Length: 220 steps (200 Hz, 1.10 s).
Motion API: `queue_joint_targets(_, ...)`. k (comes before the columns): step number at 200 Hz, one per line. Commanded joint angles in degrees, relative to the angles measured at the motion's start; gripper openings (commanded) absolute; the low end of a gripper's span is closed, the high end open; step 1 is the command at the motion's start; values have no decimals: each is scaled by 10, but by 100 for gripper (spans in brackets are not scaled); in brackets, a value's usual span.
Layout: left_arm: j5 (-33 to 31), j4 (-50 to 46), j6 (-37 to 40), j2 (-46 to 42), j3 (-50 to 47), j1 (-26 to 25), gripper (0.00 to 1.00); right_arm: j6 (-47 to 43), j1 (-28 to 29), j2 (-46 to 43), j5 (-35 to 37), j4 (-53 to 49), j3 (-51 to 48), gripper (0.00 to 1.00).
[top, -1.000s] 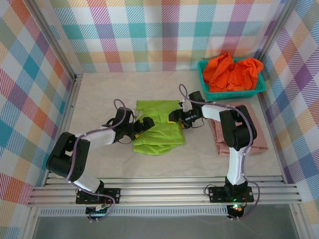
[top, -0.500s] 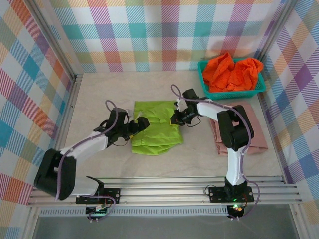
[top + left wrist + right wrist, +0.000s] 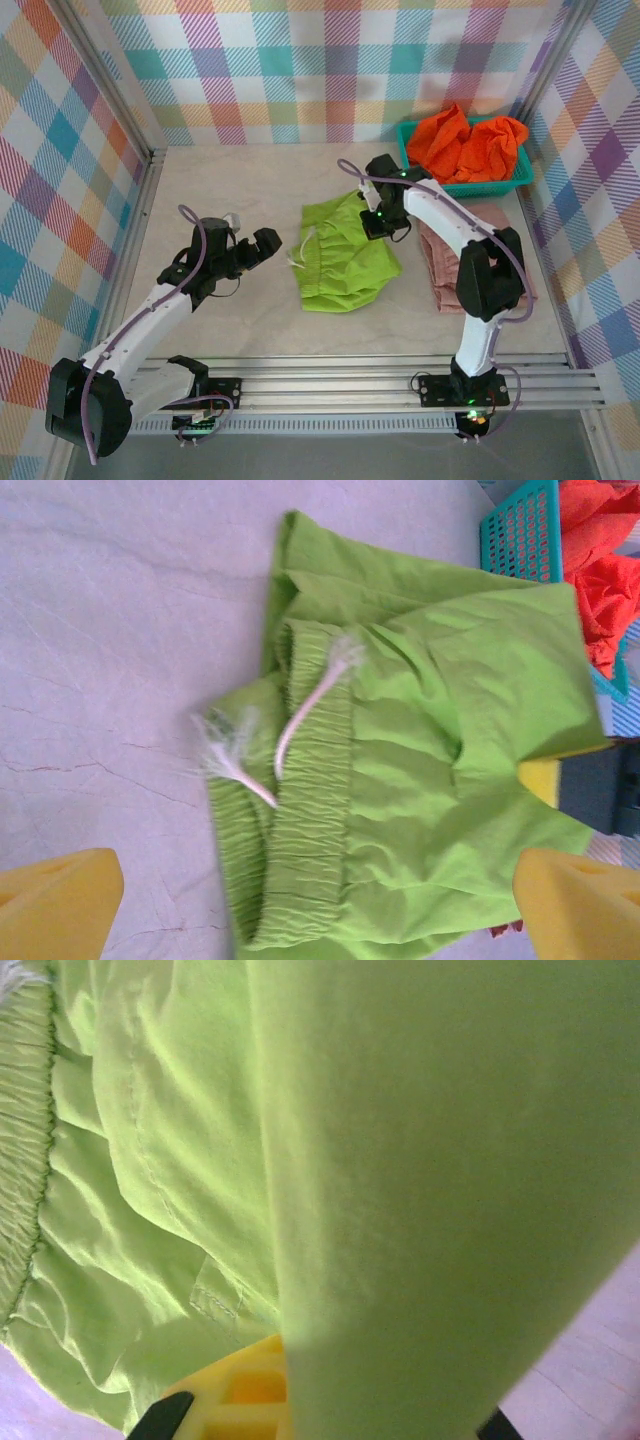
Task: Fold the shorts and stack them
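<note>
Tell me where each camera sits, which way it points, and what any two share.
Top external: above and behind the bases, looking down on the table; both arms, left gripper, right gripper.
Left wrist: on the left arm, facing the lime green shorts; yellow fingers at bottom corners.
Right wrist: close against those shorts; one yellow finger at bottom.
Shared: all three show those shorts.

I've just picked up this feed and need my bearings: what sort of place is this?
Probably a staged robot test cell, not a home: plaid panels wall in the tabletop, aluminium rails frame it, and a teal basket holds orange shorts.
</note>
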Motion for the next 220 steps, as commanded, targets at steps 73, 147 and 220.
queue_joint_targets(73,17,24,-3,-14,-24,8,100,-71,-30,-50,203,-196,79,0)
queue_joint_targets(147,17,26,-7,-24,-30,12,100,-92,-62,-56,262,-251,139,0)
queue_joint_targets(220,15,26,-9,-26,-31,14,100,-102,-90,-77,299,-271,189,0)
